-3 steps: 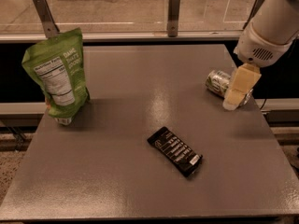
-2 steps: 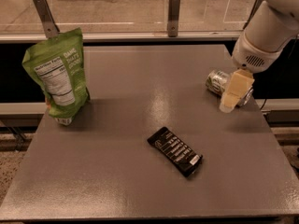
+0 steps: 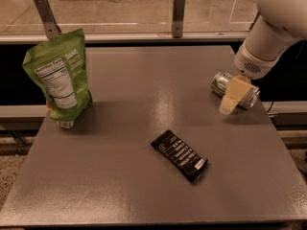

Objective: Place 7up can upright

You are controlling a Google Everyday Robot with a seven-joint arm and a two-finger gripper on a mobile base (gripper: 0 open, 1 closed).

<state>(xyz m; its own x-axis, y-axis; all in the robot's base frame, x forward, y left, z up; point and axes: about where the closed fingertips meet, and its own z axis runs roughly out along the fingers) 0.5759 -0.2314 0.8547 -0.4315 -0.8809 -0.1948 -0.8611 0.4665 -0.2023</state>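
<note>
the 7up can (image 3: 249, 98) lies on its side at the far right of the table (image 3: 139, 104), near the right edge and well apart from the green pouch (image 3: 60, 78) on the left and the black bar (image 3: 180, 155) nearer the middle. over the last second the gripper (image 3: 231, 98) has slid a little leftward and now crosses in front of the can's middle, where before it sat more toward the can's right end. whether it is wide or closed on the can i cannot tell. the can is not yet upright; this looks like lining up a grasp.
</note>
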